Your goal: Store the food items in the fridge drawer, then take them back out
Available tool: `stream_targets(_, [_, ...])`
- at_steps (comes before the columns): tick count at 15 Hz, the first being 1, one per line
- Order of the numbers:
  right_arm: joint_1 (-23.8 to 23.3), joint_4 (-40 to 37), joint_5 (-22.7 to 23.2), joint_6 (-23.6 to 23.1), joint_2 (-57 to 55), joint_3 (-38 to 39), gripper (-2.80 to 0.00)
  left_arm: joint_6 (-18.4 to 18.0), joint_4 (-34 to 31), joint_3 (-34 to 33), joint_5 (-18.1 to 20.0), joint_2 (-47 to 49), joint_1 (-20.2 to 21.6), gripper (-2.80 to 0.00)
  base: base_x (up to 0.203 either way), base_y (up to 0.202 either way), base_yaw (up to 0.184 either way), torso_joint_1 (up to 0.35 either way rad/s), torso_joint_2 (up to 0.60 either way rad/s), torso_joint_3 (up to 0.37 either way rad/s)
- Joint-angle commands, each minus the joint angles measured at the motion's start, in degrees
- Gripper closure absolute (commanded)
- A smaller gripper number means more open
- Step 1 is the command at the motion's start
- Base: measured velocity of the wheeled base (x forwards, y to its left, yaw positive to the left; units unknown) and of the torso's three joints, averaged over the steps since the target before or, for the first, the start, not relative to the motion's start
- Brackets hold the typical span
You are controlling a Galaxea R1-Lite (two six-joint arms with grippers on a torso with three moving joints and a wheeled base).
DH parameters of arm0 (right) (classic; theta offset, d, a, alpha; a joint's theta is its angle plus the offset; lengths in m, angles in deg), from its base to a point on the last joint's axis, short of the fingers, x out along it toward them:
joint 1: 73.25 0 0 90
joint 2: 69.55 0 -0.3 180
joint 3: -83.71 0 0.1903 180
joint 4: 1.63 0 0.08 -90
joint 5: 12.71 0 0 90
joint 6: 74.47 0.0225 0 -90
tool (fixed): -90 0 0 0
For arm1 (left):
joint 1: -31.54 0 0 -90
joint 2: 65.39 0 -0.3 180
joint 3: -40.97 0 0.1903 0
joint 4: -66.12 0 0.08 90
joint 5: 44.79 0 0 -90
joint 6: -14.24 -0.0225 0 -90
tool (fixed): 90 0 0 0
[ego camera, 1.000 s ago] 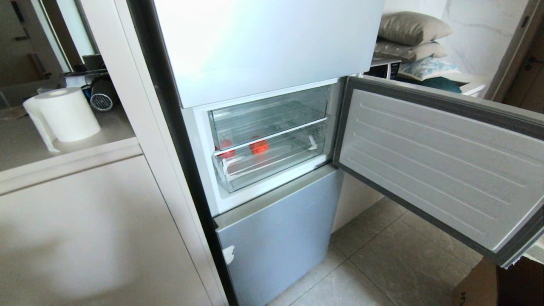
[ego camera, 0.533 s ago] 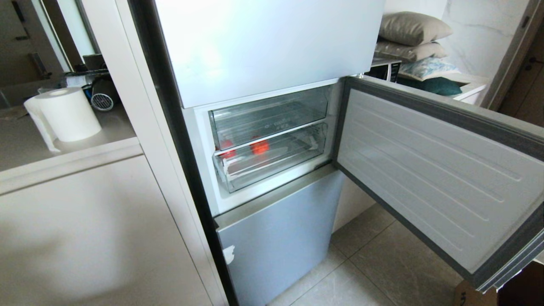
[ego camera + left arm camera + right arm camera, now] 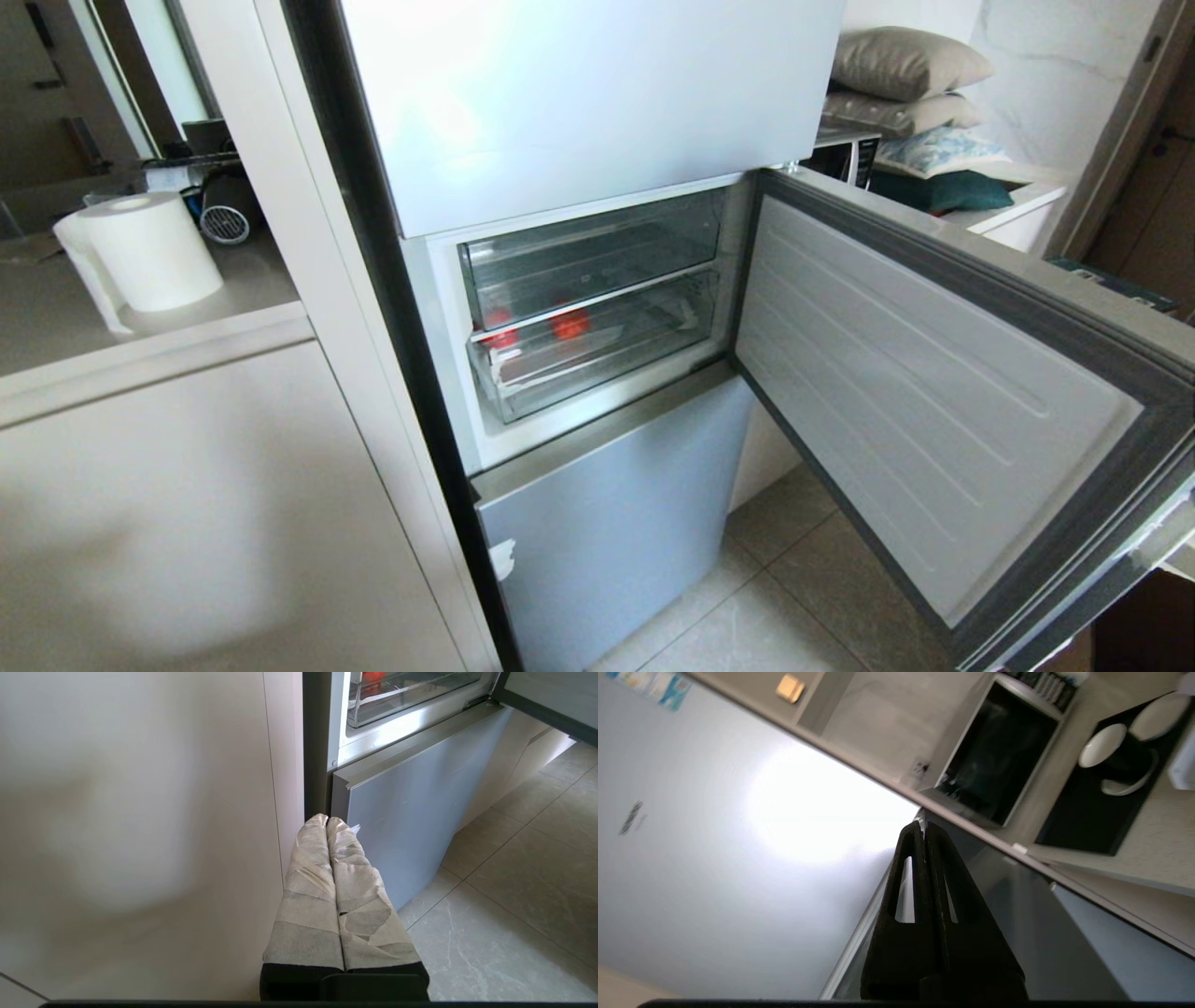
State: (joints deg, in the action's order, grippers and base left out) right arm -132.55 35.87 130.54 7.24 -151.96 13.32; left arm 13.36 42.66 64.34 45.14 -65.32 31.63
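The fridge point(image 3: 597, 103) has its middle door point(image 3: 934, 401) swung out to the right. Behind it the fridge drawer point(image 3: 597, 359), the lower clear bin, sits pushed in. A red round fruit point(image 3: 569, 324) lies in it, with a second red patch point(image 3: 498, 329) at its left end. The left wrist view catches the drawer point(image 3: 397, 700) and a bit of red fruit point(image 3: 373, 675). My left gripper point(image 3: 326, 820) hangs shut and empty, low beside the fridge's bottom front. My right gripper point(image 3: 923, 825) is shut, empty, tips at the glossy outer face of the door point(image 3: 1017, 914); it is outside the head view.
A paper towel roll point(image 3: 145, 250) stands on the counter left of the fridge, above a beige cabinet point(image 3: 187, 523). Pillows point(image 3: 906, 61) are stacked on the counter behind the door, near a microwave point(image 3: 994, 760). Grey floor tiles point(image 3: 794, 579) lie below the door.
The open door has swung inward toward the fridge, its free edge coming nearer and further left. The drawer and the red fruit have not moved.
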Motion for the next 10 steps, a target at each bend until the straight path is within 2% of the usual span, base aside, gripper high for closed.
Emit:
stream_targets(1, [4.6,-13.7,-13.7,-15.0,-2.2,0.1,0.00,0.0,0.0,0.0,0.0,0.0,0.0,0.00,0.000,0.000,0.000,0.000,0.00,0.000])
stream_targets(2, [8.4,-18.8,-24.5,-21.6,-3.3,0.8,0.00,0.0,0.0,0.0,0.0,0.0,0.0,0.00,0.000,0.000,0.000,0.000,0.00,0.000])
stream_targets(3, [14.2,-20.6,-31.3,-25.2,-4.3,1.9,0.00,0.0,0.0,0.0,0.0,0.0,0.0,0.00,0.000,0.000,0.000,0.000,0.00,0.000])
stream_targets(4, [20.3,-20.8,-36.1,-28.9,-5.5,3.1,0.00,0.0,0.0,0.0,0.0,0.0,0.0,0.00,0.000,0.000,0.000,0.000,0.00,0.000])
stream_targets(7, [37.7,-20.3,-43.3,-39.2,-8.6,5.7,0.00,0.0,0.0,0.0,0.0,0.0,0.0,0.00,0.000,0.000,0.000,0.000,0.00,0.000])
stream_targets(10, [49.4,-21.1,-47.3,-42.9,-10.8,4.8,0.00,0.0,0.0,0.0,0.0,0.0,0.0,0.00,0.000,0.000,0.000,0.000,0.00,0.000])
